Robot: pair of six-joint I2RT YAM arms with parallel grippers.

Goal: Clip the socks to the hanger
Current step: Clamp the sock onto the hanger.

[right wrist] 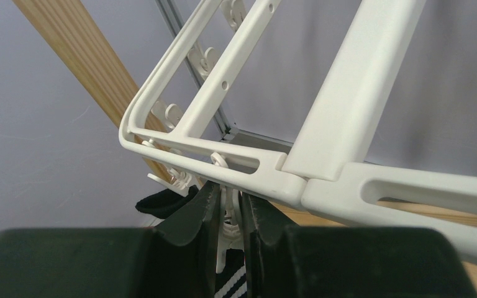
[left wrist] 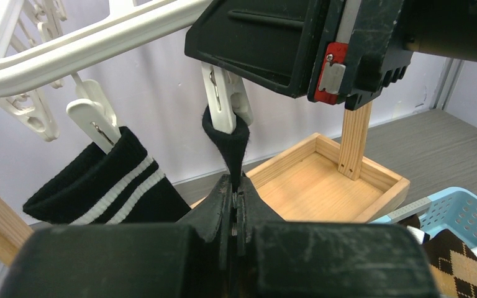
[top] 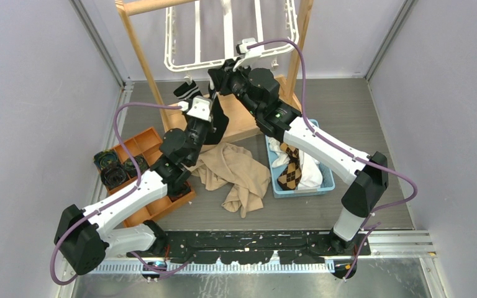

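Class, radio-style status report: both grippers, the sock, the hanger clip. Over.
Left gripper shut on black sock. Right gripper pinching clip, sock top at its mouth. Striped sock hangs on next clip, not blocking.

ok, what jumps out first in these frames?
Both grippers meet under the white hanger at the back: the left gripper pinches a black sock up to a clip that the right gripper grips. Beside it, a striped sock already hangs from its own clip; more socks lie in the blue basket at right.
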